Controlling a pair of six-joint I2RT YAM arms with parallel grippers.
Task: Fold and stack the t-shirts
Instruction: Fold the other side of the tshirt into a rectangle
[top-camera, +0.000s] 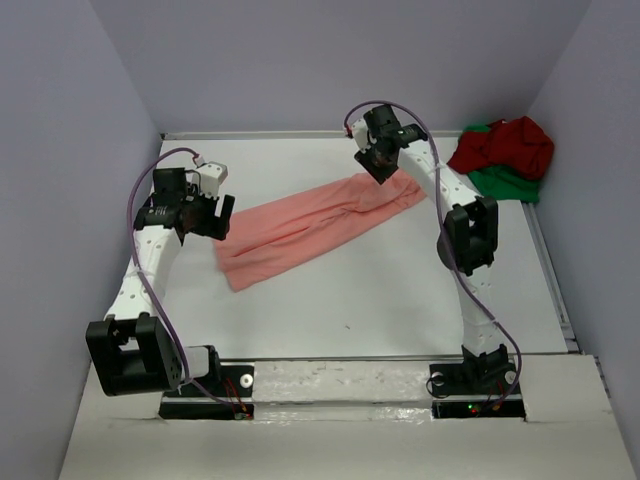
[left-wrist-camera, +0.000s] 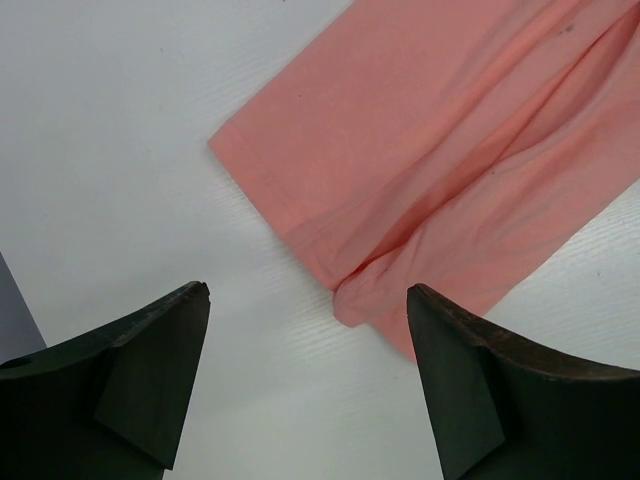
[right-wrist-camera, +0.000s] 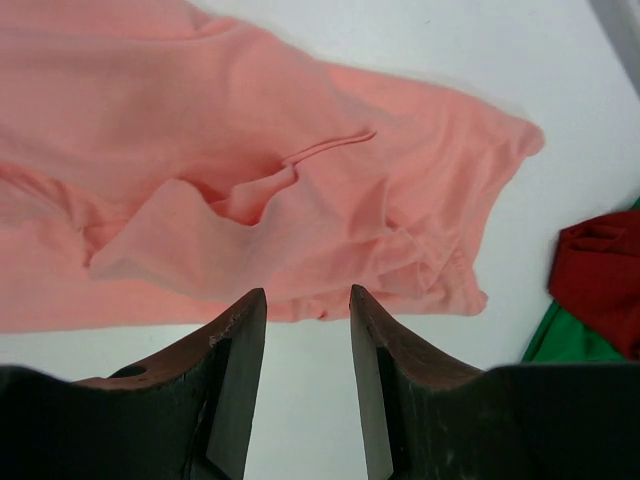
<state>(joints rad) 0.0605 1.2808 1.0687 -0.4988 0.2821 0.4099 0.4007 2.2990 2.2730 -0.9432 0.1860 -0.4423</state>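
At the pink shirt's ends, left tool wide open, right tool half-open, both empty

The 2 arms reach forward; the left gripper is spread wide, the right gripper narrowly parted, both empty.

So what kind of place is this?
Most likely a robotics test booth: plain walls box in a white table, a left arm and right arm are bolted at its near edge, and a salmon-pink t-shirt lies spread as practice material.
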